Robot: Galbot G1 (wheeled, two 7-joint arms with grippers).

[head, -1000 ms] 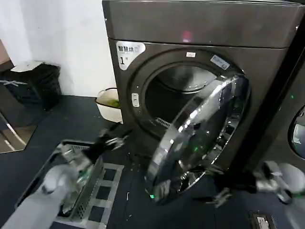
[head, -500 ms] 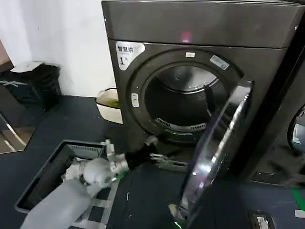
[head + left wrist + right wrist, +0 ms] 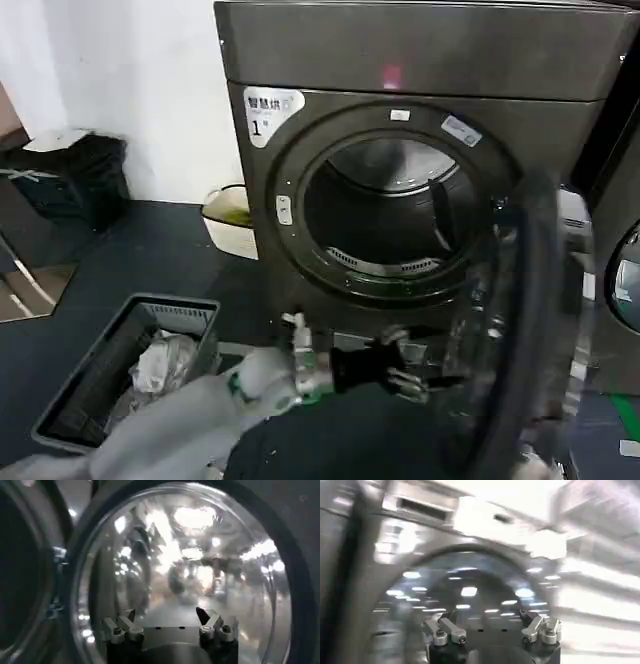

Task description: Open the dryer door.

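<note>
The dryer (image 3: 420,50) is a dark grey-brown machine with a white "1" label, and its drum opening (image 3: 385,215) is exposed. The dryer door (image 3: 530,330) stands swung out to the right, nearly edge-on. My left gripper (image 3: 405,368) reaches in low, just below the opening, with its fingers open beside the door's inner side. In the left wrist view the door's domed glass (image 3: 200,545) lies straight ahead of the open left gripper (image 3: 167,622), which holds nothing. Seen from its own wrist, my right gripper (image 3: 490,626) is open and empty before a blurred round door (image 3: 465,590).
A grey laundry basket (image 3: 60,410) with white cloth (image 3: 160,360) sits on the floor at the lower left. A black bin (image 3: 70,175) and a pale basin (image 3: 228,215) stand by the wall. The neighbouring machine (image 3: 625,280) is close behind the open door.
The door has swung from half open to wide open on the right. My left gripper has followed it rightward below the opening. The right arm has left the head view.
</note>
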